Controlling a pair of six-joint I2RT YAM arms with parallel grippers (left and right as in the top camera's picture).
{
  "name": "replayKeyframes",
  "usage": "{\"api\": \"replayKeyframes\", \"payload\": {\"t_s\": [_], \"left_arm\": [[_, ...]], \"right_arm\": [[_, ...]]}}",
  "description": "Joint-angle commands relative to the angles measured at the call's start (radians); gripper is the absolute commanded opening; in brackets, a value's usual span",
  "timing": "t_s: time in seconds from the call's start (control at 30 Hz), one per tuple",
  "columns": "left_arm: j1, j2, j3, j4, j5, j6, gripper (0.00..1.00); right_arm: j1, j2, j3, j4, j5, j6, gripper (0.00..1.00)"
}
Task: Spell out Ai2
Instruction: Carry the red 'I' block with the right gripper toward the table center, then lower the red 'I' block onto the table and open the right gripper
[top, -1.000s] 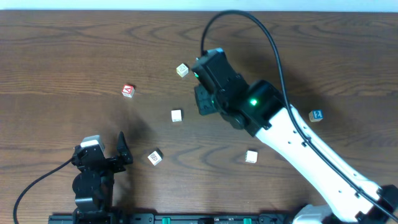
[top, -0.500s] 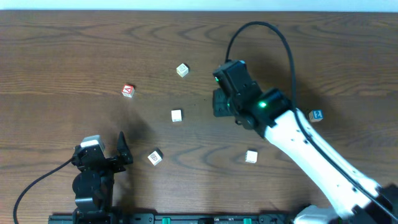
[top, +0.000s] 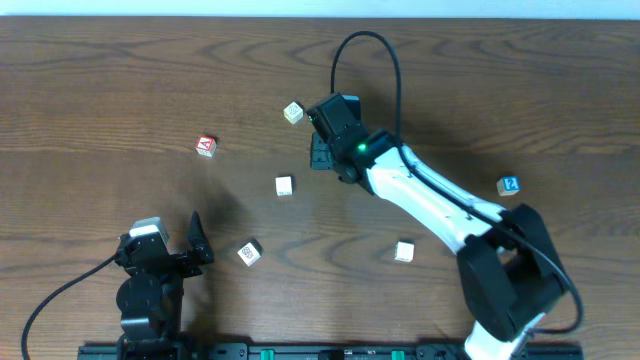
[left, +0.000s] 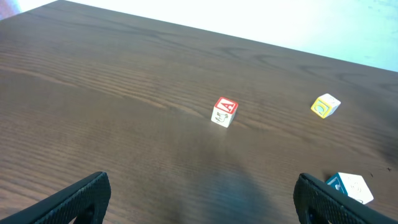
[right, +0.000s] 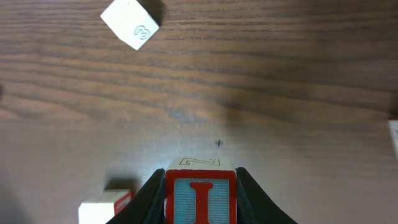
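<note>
Finding: the word is not yet assembled, and no two of its letters stand together. The right hand (top: 322, 153) is closed partway on the I cube (right: 200, 198), one finger on each side and the red letter facing the wrist camera. It sits over the middle of the tabletop (top: 100, 80), towards the far side. The cube is raised off the wood. The A cube (top: 205, 147) lies alone to the left, well apart from the held cube and untouched. The 2 cube (top: 509, 186) lies far to the right, also untouched. The left hand (left: 202, 196) stands at the near edge with its fingers spread wide, holding nothing. Four other cubes lie scattered, one (top: 292, 112) just beside the right hand. By my judgement one letter is in hand and none is placed. Setting down the I and bringing the 2 into line with the A remain.
</note>
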Motion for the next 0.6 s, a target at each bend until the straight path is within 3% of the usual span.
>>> {"api": "replayKeyframes", "payload": {"t_s": [0.0, 0.57], "left_arm": [[0.004, -0.006, -0.022, -0.007, 0.010, 0.005, 0.95], [0.004, -0.006, -0.022, -0.007, 0.010, 0.005, 0.95]], "right_arm": [[0.002, 0.035, -0.004, 0.034, 0.029, 0.029, 0.01], [0.001, 0.119, 0.024, 0.077, 0.127, -0.044, 0.02]]}}
